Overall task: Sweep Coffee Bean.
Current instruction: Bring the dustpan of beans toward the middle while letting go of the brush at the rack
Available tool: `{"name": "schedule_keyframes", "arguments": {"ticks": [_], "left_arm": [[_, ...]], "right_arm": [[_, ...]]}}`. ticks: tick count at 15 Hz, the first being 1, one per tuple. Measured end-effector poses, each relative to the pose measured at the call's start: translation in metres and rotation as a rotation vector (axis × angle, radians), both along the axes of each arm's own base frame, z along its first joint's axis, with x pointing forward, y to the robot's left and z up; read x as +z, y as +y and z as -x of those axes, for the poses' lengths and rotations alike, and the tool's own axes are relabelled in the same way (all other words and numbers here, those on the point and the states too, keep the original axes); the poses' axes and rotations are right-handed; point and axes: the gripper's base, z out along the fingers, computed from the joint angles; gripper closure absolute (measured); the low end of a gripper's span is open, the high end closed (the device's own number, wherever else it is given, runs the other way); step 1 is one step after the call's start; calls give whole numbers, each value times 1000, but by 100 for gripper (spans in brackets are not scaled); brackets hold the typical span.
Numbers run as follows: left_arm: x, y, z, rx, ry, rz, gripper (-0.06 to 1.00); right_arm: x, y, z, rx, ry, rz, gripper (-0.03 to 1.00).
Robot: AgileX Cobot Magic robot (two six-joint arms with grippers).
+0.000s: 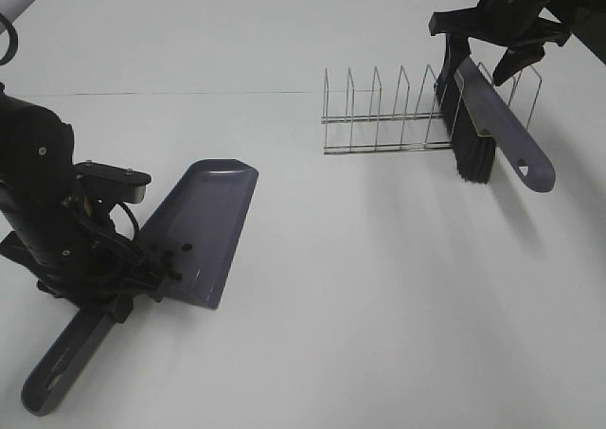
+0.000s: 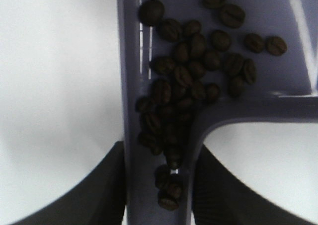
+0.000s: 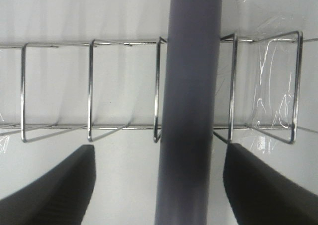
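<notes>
My left gripper (image 1: 142, 276) is shut on the handle of the grey dustpan (image 1: 204, 223), which lies tilted at the left of the table. In the left wrist view the coffee beans (image 2: 184, 81) lie heaped inside the dustpan (image 2: 278, 11), down to its handle between my fingers (image 2: 107, 195). A few beans show in the exterior view. My right gripper (image 1: 480, 64) is open over the grey-handled brush (image 1: 502, 126), which leans in the wire rack (image 1: 379, 116) with its black bristles (image 1: 472, 156) down. In the right wrist view the brush handle (image 3: 191, 86) runs between my spread fingers (image 3: 59, 185).
The wire rack stands at the back right, with several empty slots to the left of the brush. A white table (image 1: 379, 287) lies under everything. The dustpan's long handle (image 1: 57, 367) reaches toward the front left corner.
</notes>
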Motion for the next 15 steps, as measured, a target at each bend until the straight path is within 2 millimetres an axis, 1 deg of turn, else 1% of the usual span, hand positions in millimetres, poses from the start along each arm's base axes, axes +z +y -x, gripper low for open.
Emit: {"name": "schedule_keyframes", "arguments": {"ticks": [1, 2, 3, 5, 6, 7, 8, 10, 11, 13, 15], "left_arm": [[0, -1, 0, 10, 4, 7, 63], [0, -1, 1, 20, 8, 13, 63], [0, -2, 1, 39, 13, 18, 63], [1, -2, 0, 84, 13, 24, 63], [1, -3, -1, 90, 15, 24, 63], [2, -3, -1, 92, 14, 25, 63], [2, -4, -3, 94, 11, 28, 63], [5, -6, -8, 129, 1, 37, 63], [6, -7, -10, 144, -13, 43, 63], [2, -8, -13, 147, -33, 41, 63], [-1, -10, -20, 135, -47, 36, 63]], "right_arm": [[5, 1, 1, 0, -9, -9, 34], [15, 2, 2, -1, -28, -19, 34], [29, 2, 5, -1, -56, -24, 34], [57, 2, 19, -2, -90, -26, 34], [67, 2, 29, -2, -86, -26, 34], [72, 2, 36, -2, -81, -26, 34], [81, 1, 49, 0, -70, -24, 34], [82, 1, 79, 16, -8, -18, 34], [83, 0, 113, 40, 50, -11, 34], [77, 0, 145, 46, 115, -10, 34], [78, -1, 175, 46, 149, -10, 34]]}}
